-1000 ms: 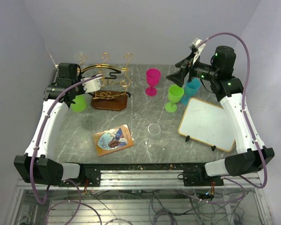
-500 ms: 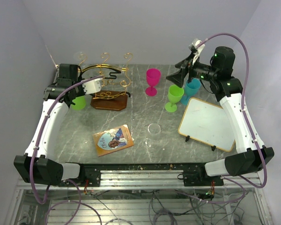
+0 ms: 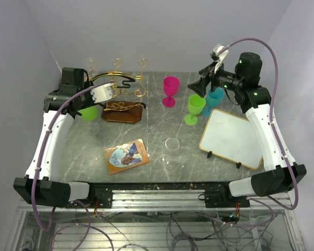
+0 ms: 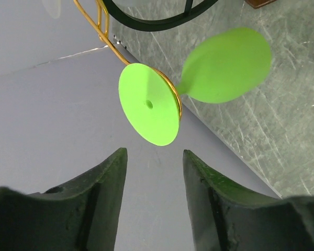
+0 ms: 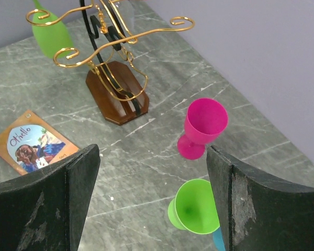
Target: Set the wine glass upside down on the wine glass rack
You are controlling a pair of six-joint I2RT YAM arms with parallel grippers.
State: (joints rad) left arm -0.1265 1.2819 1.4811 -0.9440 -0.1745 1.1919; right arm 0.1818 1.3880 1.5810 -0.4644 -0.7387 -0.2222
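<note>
The wine glass rack (image 3: 123, 99) is gold wire on a brown wooden base and stands at the back left. A green wine glass (image 3: 88, 113) hangs upside down from its left arm. In the left wrist view its foot (image 4: 149, 104) rests in the gold wire and its bowl (image 4: 227, 65) points down. My left gripper (image 4: 152, 152) is open and empty, a short way behind the foot. My right gripper (image 3: 200, 85) is open and empty, high above the upright pink goblet (image 5: 204, 125), green goblet (image 5: 193, 209) and teal goblet (image 3: 215, 99).
A white framed board (image 3: 232, 138) lies at the right. A picture card (image 3: 126, 156) lies at the front middle, with a small clear disc (image 3: 172, 143) beside it. A black curved bar (image 3: 118, 78) sits on the rack. The side wall is close to the left of the rack.
My left arm has drawn back and up a little from the hanging green glass, which stays on the rack. My right gripper has barely shifted.
</note>
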